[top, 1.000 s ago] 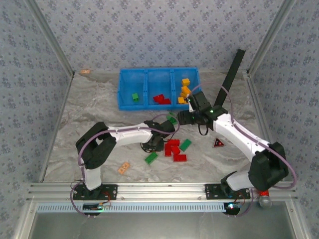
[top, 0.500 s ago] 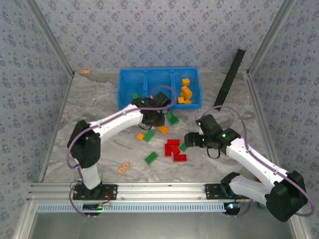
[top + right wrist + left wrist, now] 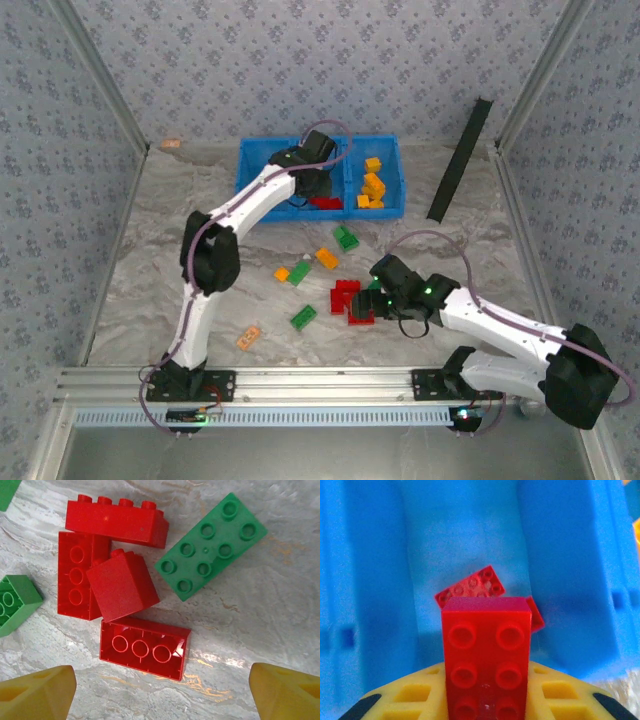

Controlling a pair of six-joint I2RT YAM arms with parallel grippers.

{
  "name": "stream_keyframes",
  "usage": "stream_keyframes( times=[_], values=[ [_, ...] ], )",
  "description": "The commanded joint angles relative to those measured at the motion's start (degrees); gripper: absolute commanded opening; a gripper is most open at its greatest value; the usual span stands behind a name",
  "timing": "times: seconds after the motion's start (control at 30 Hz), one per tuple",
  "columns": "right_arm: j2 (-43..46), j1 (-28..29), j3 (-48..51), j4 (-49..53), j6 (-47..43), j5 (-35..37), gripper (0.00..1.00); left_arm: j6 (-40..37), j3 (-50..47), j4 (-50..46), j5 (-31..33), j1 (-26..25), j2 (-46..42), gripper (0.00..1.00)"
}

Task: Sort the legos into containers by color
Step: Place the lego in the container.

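The left gripper (image 3: 487,700) is clamped on a red studded plastic brick (image 3: 487,650), with its yellow fingers (image 3: 410,702) pressed to either side. It hangs over the middle compartment of the bright blue plastic bin tray (image 3: 243,180), which stands at the far side of the marble-patterned table (image 3: 150,260). Flat red bricks (image 3: 470,585) lie on that compartment's floor, with blue walls close on the left and right. Orange-yellow bricks (image 3: 372,185) are piled in the right compartment.

The right gripper (image 3: 160,692) hovers near the table's middle, its yellow fingertips (image 3: 35,690) wide apart above a tight cluster of four red bricks (image 3: 122,585). A green eight-stud brick (image 3: 210,545) lies just beside the cluster, and another green brick (image 3: 12,605) sits a little apart from it.

A few loose green and orange bricks (image 3: 346,237) are scattered between the tray and the cluster. Bare table opens to the left of them and to the right of the cluster. A black strip (image 3: 458,160) leans at the far right edge.
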State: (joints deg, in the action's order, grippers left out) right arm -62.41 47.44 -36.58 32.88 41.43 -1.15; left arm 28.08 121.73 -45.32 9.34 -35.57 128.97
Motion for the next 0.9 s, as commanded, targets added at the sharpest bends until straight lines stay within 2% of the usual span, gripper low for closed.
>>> stream_keyframes(
  times=[0.0, 0.2, 0.6, 0.87],
  values=[
    [-1.87, 1.4, -0.37, -0.79, 2.51, 2.21, 0.93, -2.74, 10.02, -4.37, -1.47, 0.96, 5.96, 0.24],
    [-5.64, 3.28, -0.51, -1.58, 3.88, 2.72, 0.93, -2.5, 22.26, -8.2, -4.13, 2.08, 15.97, 0.26],
    [-11.99, 4.41, -0.48, -5.31, 4.35, 2.85, 0.93, -2.59, 22.66, -7.59, -5.64, 2.72, 18.52, 0.54],
    [-15.35, 4.8, -0.8, -6.88, 4.32, 2.58, 0.87, -3.26, 22.58, -7.84, -6.42, 2.79, 16.16, 0.59]
  ],
)
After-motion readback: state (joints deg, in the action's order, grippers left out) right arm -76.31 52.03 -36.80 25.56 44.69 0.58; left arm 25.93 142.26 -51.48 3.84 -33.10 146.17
